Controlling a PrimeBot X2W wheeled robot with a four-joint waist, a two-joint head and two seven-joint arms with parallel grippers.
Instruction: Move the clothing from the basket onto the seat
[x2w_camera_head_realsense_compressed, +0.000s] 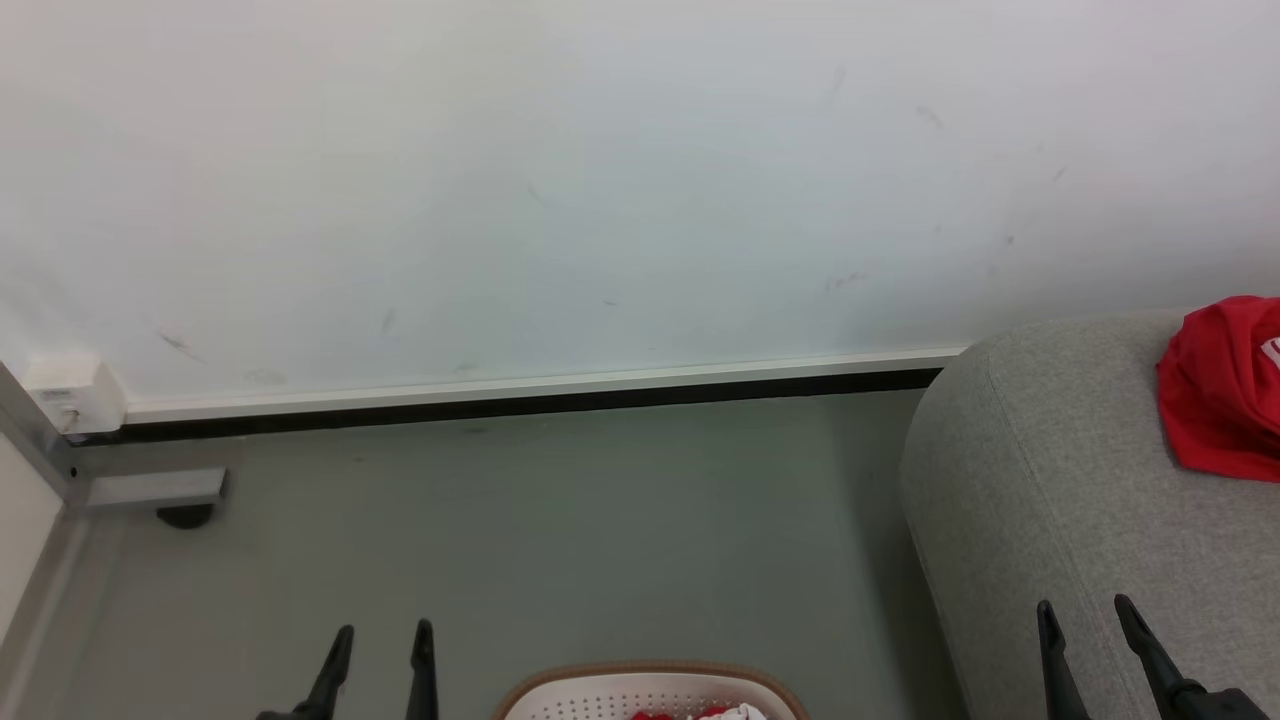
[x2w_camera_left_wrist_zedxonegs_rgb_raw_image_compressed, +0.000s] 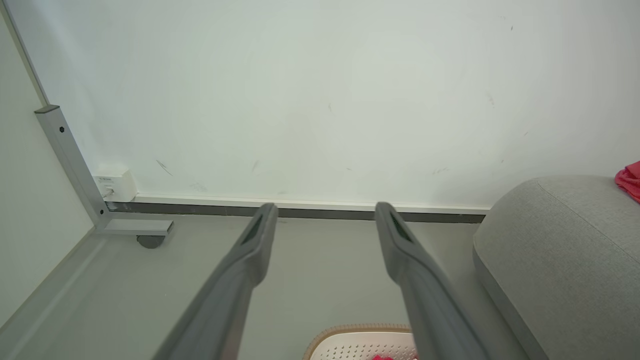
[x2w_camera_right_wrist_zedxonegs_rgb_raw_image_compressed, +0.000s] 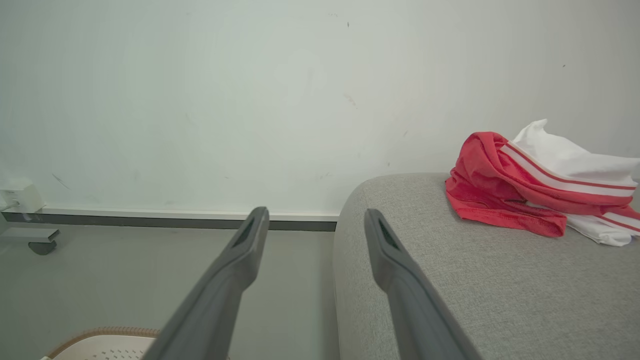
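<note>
The white basket (x2w_camera_head_realsense_compressed: 590, 700) with its tan rim peeks in at the bottom edge of the head view, and a bit of red and white clothing (x2w_camera_head_realsense_compressed: 715, 713) lies inside it. A red garment (x2w_camera_head_realsense_compressed: 1225, 390) with white bands rests on the grey seat (x2w_camera_head_realsense_compressed: 1060, 480) at the right. To the left of the basket my left gripper (x2w_camera_head_realsense_compressed: 385, 640) hangs open and empty. Over the seat's front edge, my right gripper (x2w_camera_head_realsense_compressed: 1085, 615) is open and empty too. The right wrist view has the garment (x2w_camera_right_wrist_zedxonegs_rgb_raw_image_compressed: 505, 190) on the seat (x2w_camera_right_wrist_zedxonegs_rgb_raw_image_compressed: 450, 280); the left wrist view catches the basket rim (x2w_camera_left_wrist_zedxonegs_rgb_raw_image_compressed: 350, 330).
A white wall with a dark skirting strip (x2w_camera_head_realsense_compressed: 520, 400) runs across the back. A grey metal frame on a caster (x2w_camera_head_realsense_compressed: 185, 515) and a small white box (x2w_camera_head_realsense_compressed: 75, 392) sit at the left corner. Bare grey floor (x2w_camera_head_realsense_compressed: 560, 530) stretches between the wall and the basket.
</note>
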